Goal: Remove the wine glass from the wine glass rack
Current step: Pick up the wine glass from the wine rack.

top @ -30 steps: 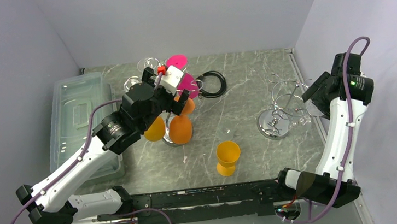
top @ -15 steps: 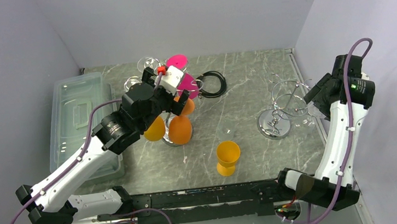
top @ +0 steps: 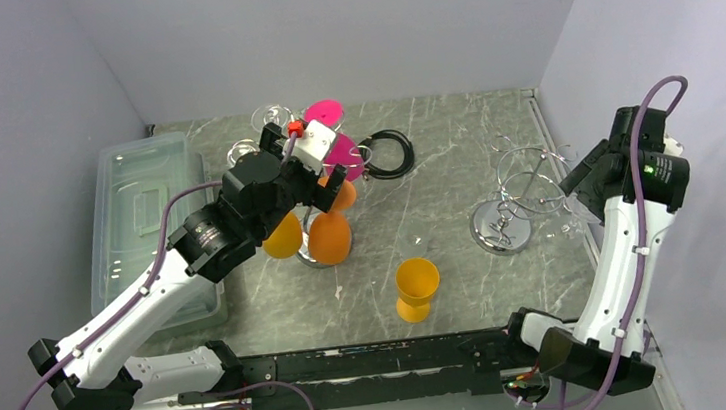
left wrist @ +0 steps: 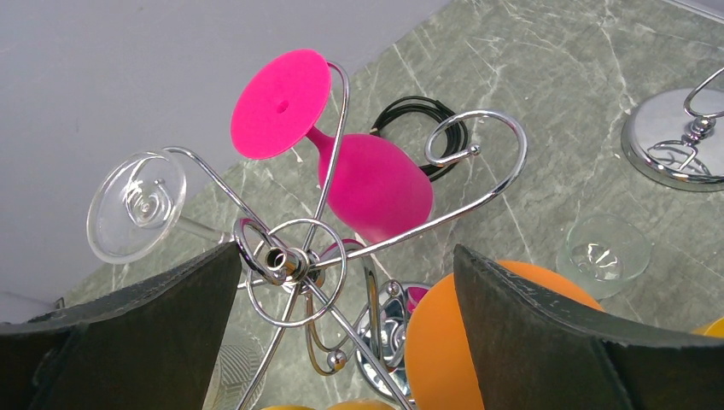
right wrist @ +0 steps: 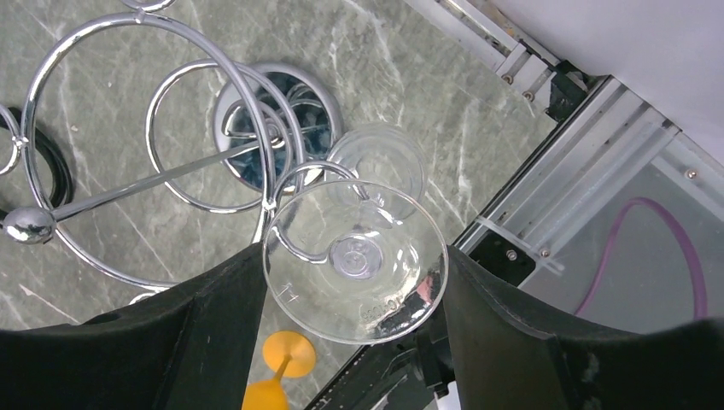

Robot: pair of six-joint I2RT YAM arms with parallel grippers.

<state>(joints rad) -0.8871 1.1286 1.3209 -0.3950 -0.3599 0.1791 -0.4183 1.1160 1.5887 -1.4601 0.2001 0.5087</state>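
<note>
The right gripper (right wrist: 354,254) has its fingers spread wide, yet they seem to close on the round foot of the clear wine glass (right wrist: 376,295), whose rim appears to meet both inner faces. The glass hangs upside down from a curled arm at the outer side of the wine glass rack (right wrist: 294,90), bowl lowest, with wire hooked round its stem. It is likely light, rigid, slick and brittle. The foot rim looks the soundest hold, pressed gently and slid outward along the wire. The left gripper (left wrist: 346,256) gapes wide, well apart from that rack.
</note>
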